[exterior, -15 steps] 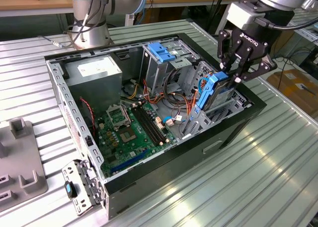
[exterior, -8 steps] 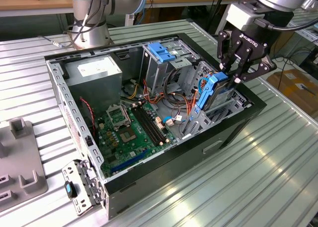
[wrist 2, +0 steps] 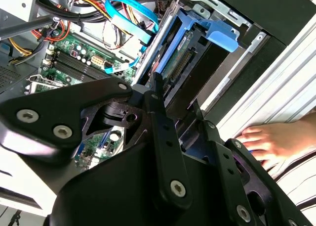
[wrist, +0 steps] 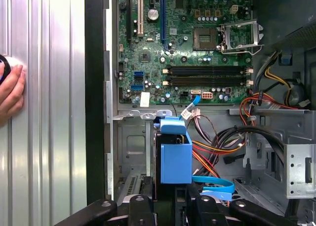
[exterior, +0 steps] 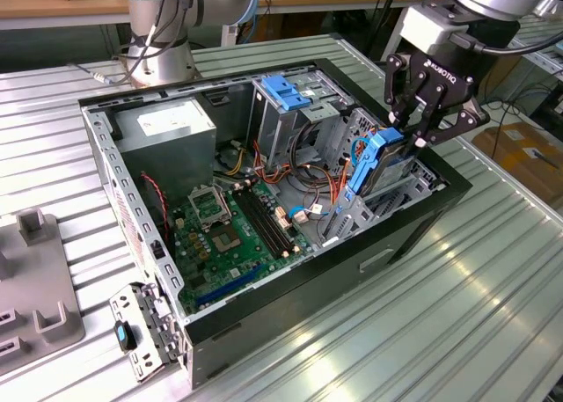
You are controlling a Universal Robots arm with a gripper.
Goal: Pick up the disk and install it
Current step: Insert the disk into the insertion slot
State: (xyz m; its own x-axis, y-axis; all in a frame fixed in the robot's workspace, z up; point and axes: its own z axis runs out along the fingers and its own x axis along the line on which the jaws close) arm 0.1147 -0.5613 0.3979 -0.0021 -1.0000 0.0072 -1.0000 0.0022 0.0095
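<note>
Gripper (exterior: 410, 135) is clamped on the disk (exterior: 380, 160) afaict. We see it on edge, tilted, inside the PC case (exterior: 290, 305) by its wall on the exterior view's right, w/ mobo (exterior: 233, 235) beside.

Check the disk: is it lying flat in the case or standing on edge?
Standing on edge, tilted: in the exterior view the disk rises above the case wall, its top held by the gripper.

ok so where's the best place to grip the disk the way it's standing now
Its upper end, pinched across the flat faces, coming from above. The disk stands on edge, tilted, its lower end down inside the case, so only the top is free. The gripper is clamped there.
</note>
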